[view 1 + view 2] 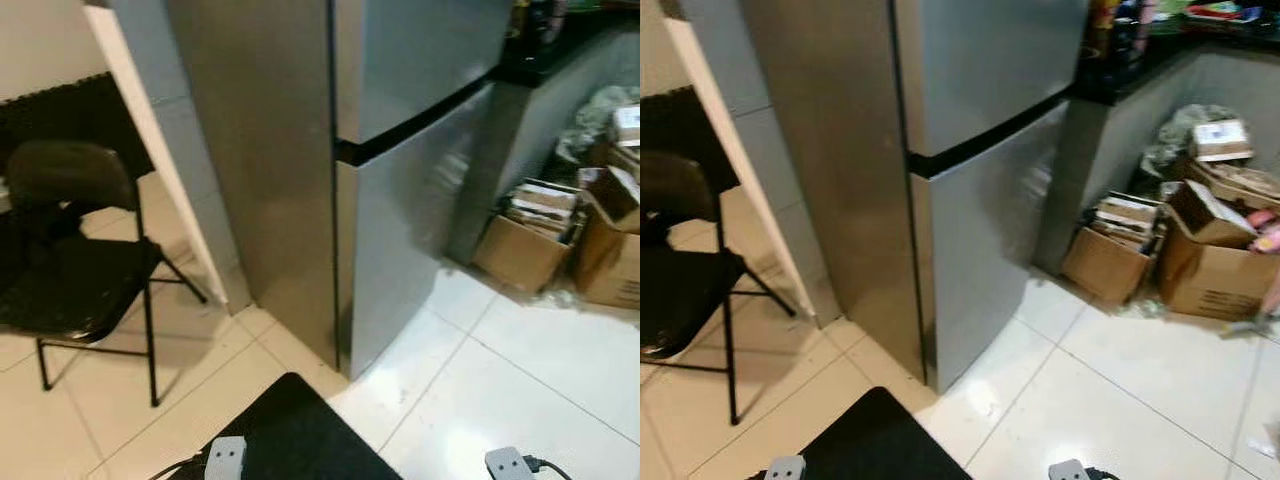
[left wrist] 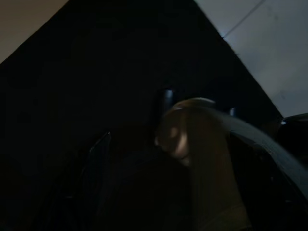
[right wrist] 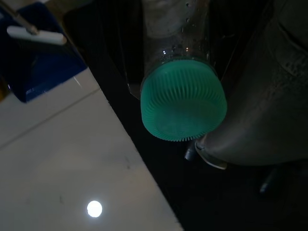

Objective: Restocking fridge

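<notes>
Nearest, the right end effector [image 3: 192, 120] pinches a green-capped bottle [image 3: 183, 98], cap outward; the closed fridge [image 1: 400, 200] stands ahead; the left's state cannot be told.

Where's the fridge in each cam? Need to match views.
Left eye view: fridge centre to upper right, doors shut.
Right eye view: fridge upper centre-left.
Left wrist view: too dark to tell.
Right wrist view: close on a green-capped bottle.
Shared landmark: cardboard box of papers right of the fridge.
</notes>
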You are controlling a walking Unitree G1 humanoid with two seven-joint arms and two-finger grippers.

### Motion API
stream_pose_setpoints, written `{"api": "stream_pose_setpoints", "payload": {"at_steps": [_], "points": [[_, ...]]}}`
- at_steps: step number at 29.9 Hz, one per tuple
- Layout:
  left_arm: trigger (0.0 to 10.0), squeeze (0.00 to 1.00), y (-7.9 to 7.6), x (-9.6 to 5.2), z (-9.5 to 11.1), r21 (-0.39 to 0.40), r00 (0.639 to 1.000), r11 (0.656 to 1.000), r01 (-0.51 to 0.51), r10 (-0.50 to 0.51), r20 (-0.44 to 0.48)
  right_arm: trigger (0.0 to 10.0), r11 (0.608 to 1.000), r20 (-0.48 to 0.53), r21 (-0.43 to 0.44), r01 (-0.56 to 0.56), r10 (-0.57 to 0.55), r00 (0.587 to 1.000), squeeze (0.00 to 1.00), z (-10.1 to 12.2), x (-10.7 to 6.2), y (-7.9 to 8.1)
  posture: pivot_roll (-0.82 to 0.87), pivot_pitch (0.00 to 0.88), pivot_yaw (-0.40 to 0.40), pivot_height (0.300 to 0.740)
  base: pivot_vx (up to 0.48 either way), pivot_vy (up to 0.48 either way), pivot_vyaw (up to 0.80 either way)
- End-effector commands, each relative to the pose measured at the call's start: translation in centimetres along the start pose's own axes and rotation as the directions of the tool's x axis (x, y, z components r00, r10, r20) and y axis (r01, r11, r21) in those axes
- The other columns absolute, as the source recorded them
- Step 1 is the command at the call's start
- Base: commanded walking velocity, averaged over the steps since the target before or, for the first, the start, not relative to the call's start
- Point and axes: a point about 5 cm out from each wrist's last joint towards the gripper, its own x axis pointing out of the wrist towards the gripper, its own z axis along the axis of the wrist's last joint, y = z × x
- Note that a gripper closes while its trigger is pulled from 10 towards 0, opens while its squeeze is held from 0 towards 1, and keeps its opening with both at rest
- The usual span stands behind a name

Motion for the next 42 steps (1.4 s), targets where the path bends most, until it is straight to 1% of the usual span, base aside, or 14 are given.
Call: {"api": "stream_pose_setpoints", "payload": {"at_steps": [1, 8, 11, 21, 26, 32, 35, 42], "points": [[10.0, 0.0, 0.17, -0.05, -0.07, -0.004, 1.0, 1.0, -0.005, 0.005, -0.005, 10.0, 1.0, 0.001, -0.008, -0.002, 0.002, 1.0, 0.0, 0.08, 0.03, 0.1, -0.05, 0.0, -0.013, 0.74, 0.0, 0.0, 0.68], [10.0, 0.0, 0.04, -0.02, -0.08, 0.001, 1.0, 1.0, 0.001, -0.001, -0.006, 10.0, 1.0, 0.002, -0.025, 0.01, -0.01, 1.0, 0.0, 0.14, 0.03, 0.05, -0.05, 0.0, -0.013, 0.74, 0.0, 0.0, 0.66], [10.0, 0.0, 0.02, -0.01, -0.07, 0.004, 1.0, 1.0, 0.004, -0.004, -0.007, 10.0, 0.999, -0.002, -0.013, 0.029, -0.029, 1.0, 0.0, 0.06, 0.02, -0.05, -0.05, 0.0, -0.013, 0.74, 0.0, 0.0, 0.0], [10.0, 0.0, 0.27, -0.14, -0.27, 0.004, 1.0, 1.0, 0.008, -0.008, -0.013, 10.0, 0.998, -0.022, -0.038, 0.042, -0.043, 0.999, 0.0, -0.19, -0.03, -0.31, -0.05, 0.0, -0.017, 0.74, 0.0, -0.449, 0.0], [10.0, 0.0, 0.56, -0.19, -0.17, -0.008, 1.0, 1.0, -0.004, 0.004, -0.006, 10.0, 0.998, -0.021, -0.042, 0.044, -0.045, 0.999, 0.0, -0.16, -0.03, -0.34, -0.05, 0.0, -0.018, 0.74, 0.0, 0.0, 0.0], [10.0, 0.0, 0.7, -0.19, -0.04, -0.009, 1.0, 1.0, -0.014, 0.014, -0.003, 10.0, 0.998, -0.021, -0.047, 0.045, -0.046, 0.999, 0.0, -0.08, -0.02, -0.37, -0.04, 0.0, -0.02, 0.74, 0.0, 0.0, 0.0], [10.0, 0.0, 0.65, -0.19, -0.05, 0.0, 1.0, 1.0, -0.002, 0.002, -0.006, 10.0, 0.998, -0.02, -0.044, 0.045, -0.046, 0.999, 0.0, -0.06, -0.02, -0.38, -0.05, 0.0, -0.018, 0.74, 0.0, 0.0, 0.0], [10.0, 0.0, 0.4, -0.15, -0.07, -0.007, 1.0, 1.0, 0.016, -0.016, -0.004, 10.0, 0.998, -0.021, -0.038, 0.043, -0.044, 0.999, 0.0, -0.13, -0.02, -0.31, -0.05, 0.0, -0.014, 0.74, 0.0, -0.377, 0.0]]}}
